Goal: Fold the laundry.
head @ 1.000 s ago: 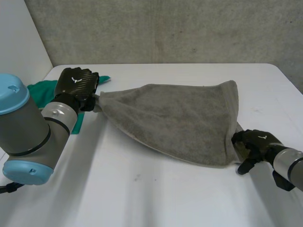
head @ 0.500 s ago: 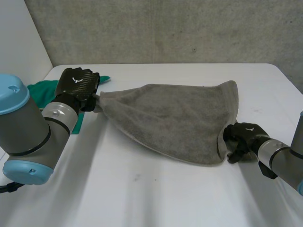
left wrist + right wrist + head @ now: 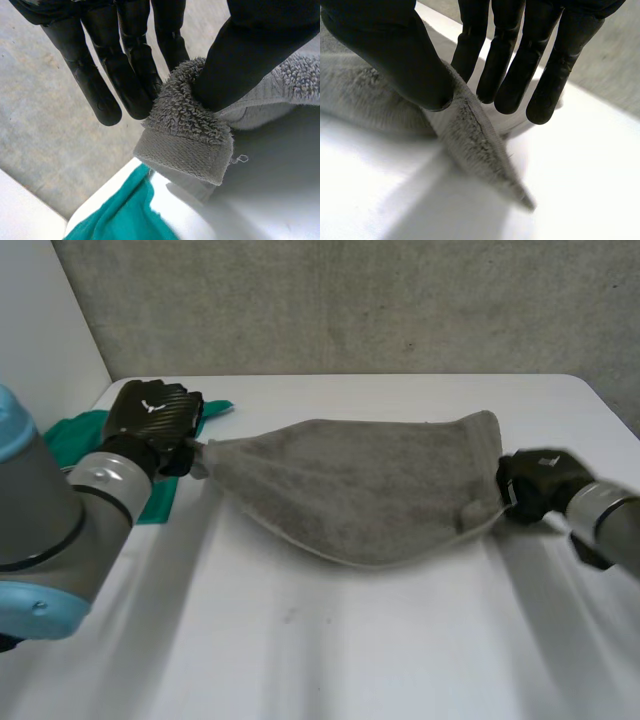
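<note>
Grey terry towel over white table, left hand pinching one corner, right hand pinching opposite edge, teal cloth beside left hand.

The grey towel, pinched at one end by the left robot hand and at the other by the right robot hand, is spanning the middle of the bench and barring passage toward its far edge. A green cloth is occupying the far left corner. Bare surface is lying open along the near edge.
</note>
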